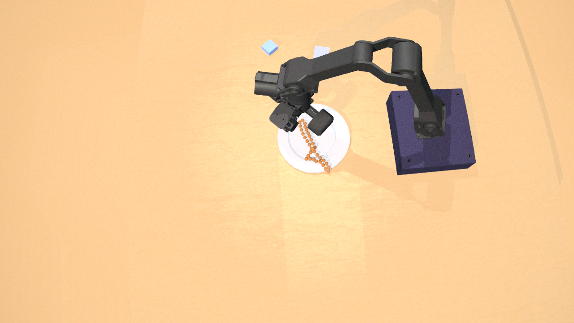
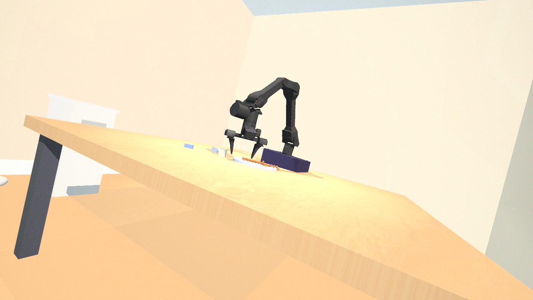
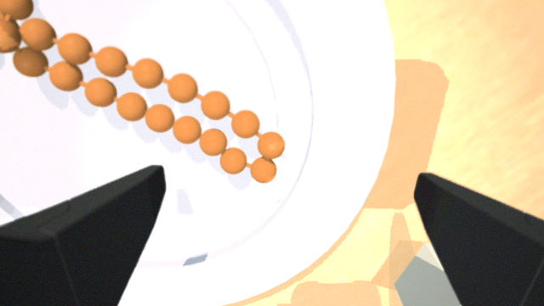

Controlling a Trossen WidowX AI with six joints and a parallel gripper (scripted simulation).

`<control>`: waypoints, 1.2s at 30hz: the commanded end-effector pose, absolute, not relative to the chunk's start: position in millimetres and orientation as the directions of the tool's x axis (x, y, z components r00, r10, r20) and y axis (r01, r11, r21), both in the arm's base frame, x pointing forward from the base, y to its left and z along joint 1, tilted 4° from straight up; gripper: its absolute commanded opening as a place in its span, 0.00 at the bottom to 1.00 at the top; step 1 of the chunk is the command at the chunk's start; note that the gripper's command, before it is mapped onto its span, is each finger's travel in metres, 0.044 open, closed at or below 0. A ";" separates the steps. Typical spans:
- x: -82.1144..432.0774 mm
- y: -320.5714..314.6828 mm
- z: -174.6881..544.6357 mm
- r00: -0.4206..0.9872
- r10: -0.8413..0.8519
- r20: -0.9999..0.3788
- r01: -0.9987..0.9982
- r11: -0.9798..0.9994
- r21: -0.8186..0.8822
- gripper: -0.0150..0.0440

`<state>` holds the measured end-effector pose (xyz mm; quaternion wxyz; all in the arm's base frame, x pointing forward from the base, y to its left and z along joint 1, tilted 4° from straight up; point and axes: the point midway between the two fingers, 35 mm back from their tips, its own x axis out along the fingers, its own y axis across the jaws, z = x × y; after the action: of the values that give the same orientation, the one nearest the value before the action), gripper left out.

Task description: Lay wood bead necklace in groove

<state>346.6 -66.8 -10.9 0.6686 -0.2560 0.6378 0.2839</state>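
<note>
The wood bead necklace (image 1: 312, 148) (image 2: 262, 162) (image 3: 215, 104) is a string of orange beads on the white round bead board (image 1: 283, 140) (image 3: 353, 85). It lies as a narrow doubled loop across the middle, with a short side loop near its lower part. Its lower end reaches the board's outer edge in the top view. In the wrist view its near end lies at the inner edge of the ring groove; most of the groove in view holds no beads. My gripper (image 2: 241, 155) (image 3: 290, 174) is open and empty above the board, beside that near end. Its fingertips are hidden in the top view.
A light blue block (image 1: 269, 46) (image 2: 188, 146) lies beyond the board. A pale block (image 1: 321, 51) is partly covered by the arm, and a white block (image 2: 222, 152) stands near the board. The dark purple base (image 1: 457, 128) (image 2: 283, 160) carries the arm at the right.
</note>
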 end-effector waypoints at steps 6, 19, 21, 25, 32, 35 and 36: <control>346.2 -58.1 -6.0 0.027 0.057 -0.998 -0.534 0.845 0.033 0.82; 336.3 -15.0 14.2 0.026 0.063 -0.998 0.571 0.818 0.067 0.68; 334.7 -10.2 16.5 0.026 0.063 -0.998 0.644 0.762 0.065 0.68; 332.6 -3.6 19.9 0.026 0.063 -0.998 0.774 0.630 0.060 0.68; 330.9 1.5 22.5 0.026 0.063 -0.998 0.893 0.447 0.052 0.68; 330.9 1.5 22.5 0.026 0.063 -0.998 0.893 0.447 0.052 0.68; 330.9 1.5 22.5 0.026 0.063 -0.998 0.893 0.447 0.052 0.68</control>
<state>338.0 -13.3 13.5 0.6672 0.2592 0.6640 -0.2161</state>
